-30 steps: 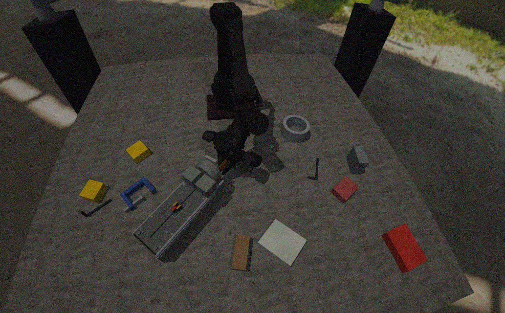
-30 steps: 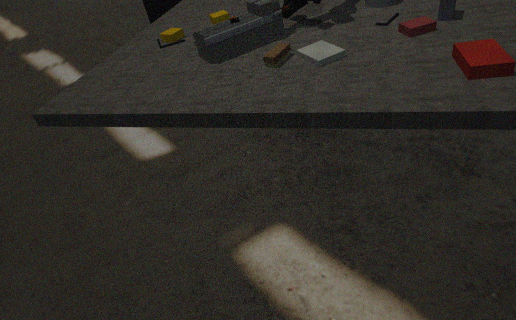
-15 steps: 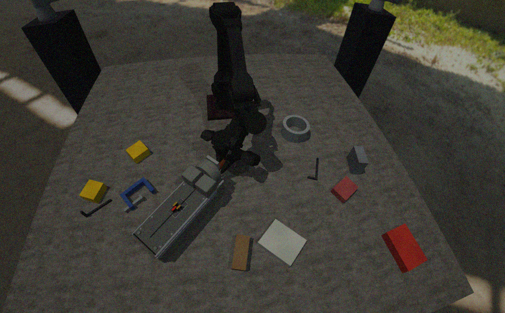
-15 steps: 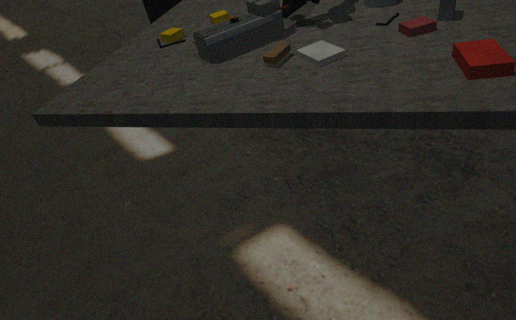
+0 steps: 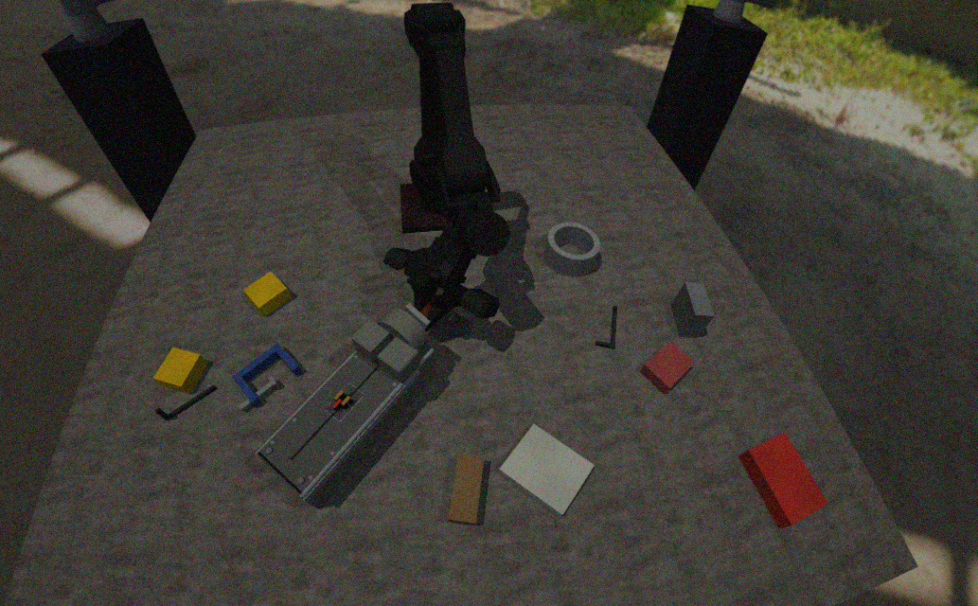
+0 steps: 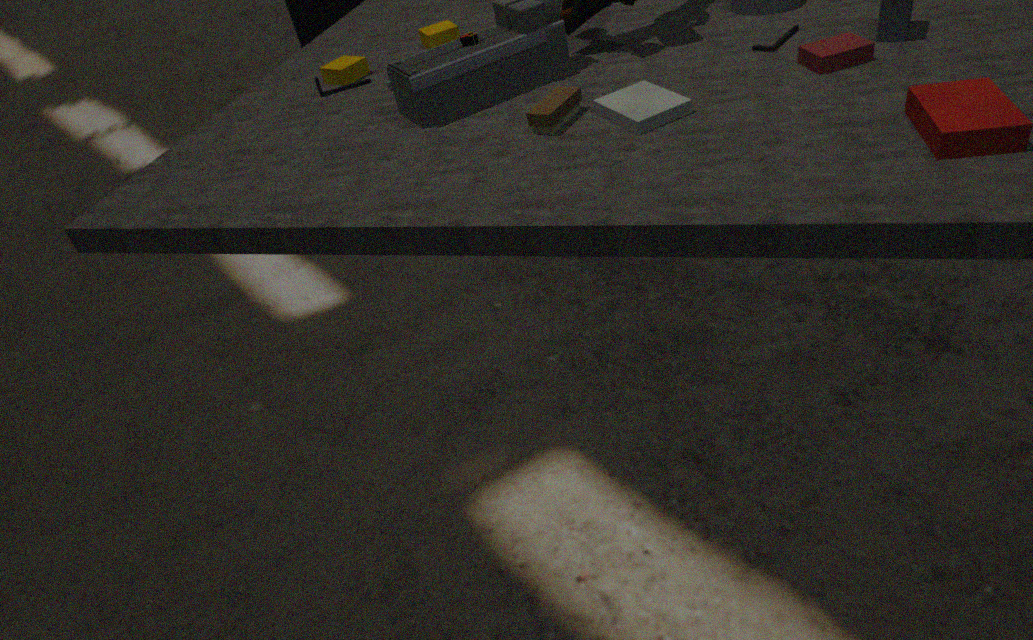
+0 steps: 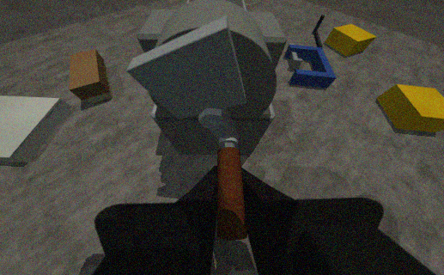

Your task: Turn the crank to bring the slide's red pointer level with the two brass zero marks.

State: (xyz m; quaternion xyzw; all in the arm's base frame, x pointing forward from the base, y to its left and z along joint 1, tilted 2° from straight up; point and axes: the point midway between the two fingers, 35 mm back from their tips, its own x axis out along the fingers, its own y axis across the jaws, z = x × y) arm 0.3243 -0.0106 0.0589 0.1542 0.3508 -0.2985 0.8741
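The machine (image 5: 295, 435) (image 6: 480, 79) is a long grey box lying diagonally left of centre. Its slide carries a small red pointer (image 5: 337, 403) close beside the two brass marks (image 5: 339, 394) (image 5: 346, 401); the parts are too small to tell whether they are exactly level. The crank's grey plate (image 7: 192, 73) is at the machine's arm-side end, turned at a tilt. Its orange-brown handle (image 7: 230, 172) sticks out toward the arm. My gripper (image 5: 438, 305) (image 7: 226, 170) is shut on the handle; the dark fingers stand on both sides of it. In the exterior view the gripper is mostly cut off.
Two yellow blocks (image 5: 267, 292) (image 5: 180, 368), a blue bracket (image 5: 253, 368) and a black hex key (image 5: 189, 402) lie left. A brown block (image 5: 468, 489) and white slab (image 5: 546, 468) lie in front. A grey ring (image 5: 574, 242), grey block (image 5: 692, 308) and red blocks (image 5: 667, 366) (image 5: 784, 479) are right.
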